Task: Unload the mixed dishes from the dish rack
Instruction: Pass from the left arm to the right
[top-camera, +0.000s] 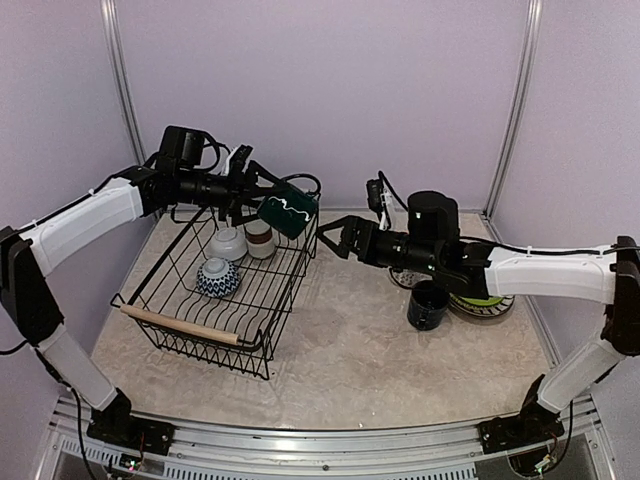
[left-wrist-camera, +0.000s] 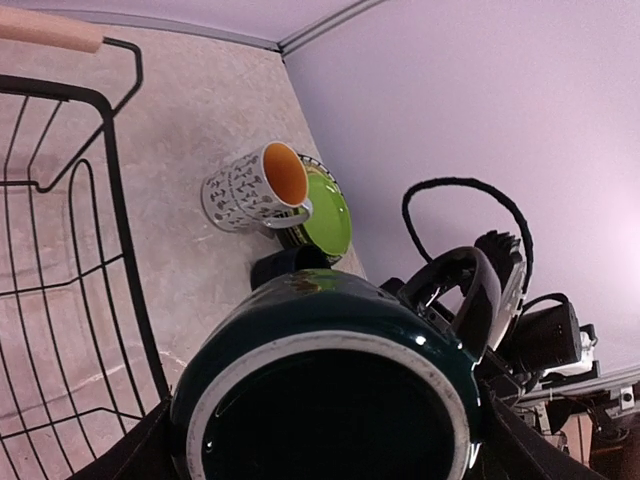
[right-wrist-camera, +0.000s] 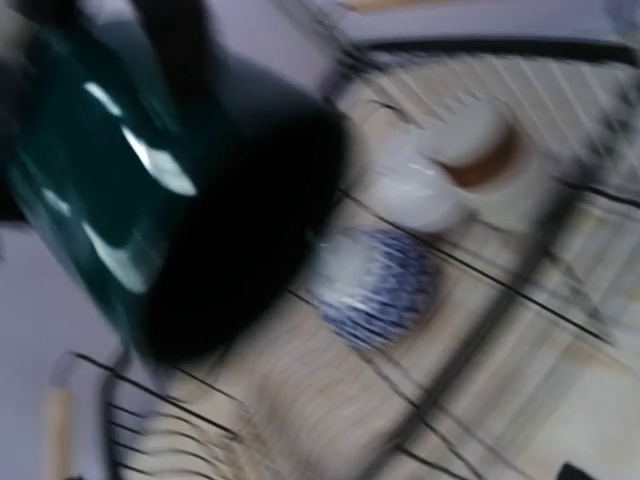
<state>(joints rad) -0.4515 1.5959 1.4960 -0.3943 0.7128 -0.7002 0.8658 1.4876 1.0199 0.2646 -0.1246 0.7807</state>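
My left gripper (top-camera: 268, 205) is shut on a dark green mug (top-camera: 288, 213), held on its side in the air over the far right corner of the dish rack (top-camera: 160, 300). The mug (left-wrist-camera: 330, 340) fills the left wrist view, bottom toward the camera. My right gripper (top-camera: 335, 238) stands open just right of the rack, pointing at the mug with a small gap between them. In the rack lie a white bowl (top-camera: 227, 243), a small cup (top-camera: 259, 238) and a blue patterned bowl (top-camera: 217, 277). The right wrist view is blurred; it shows the green mug (right-wrist-camera: 130, 170) and the blue bowl (right-wrist-camera: 378, 285).
A dark mug (top-camera: 428, 306) stands on the table under my right arm, beside a stack of plates with a lime green one (top-camera: 483, 300) on top. A patterned white mug (left-wrist-camera: 245, 190) stands beside that stack. The rack's wooden handle (top-camera: 180, 324) faces the near edge.
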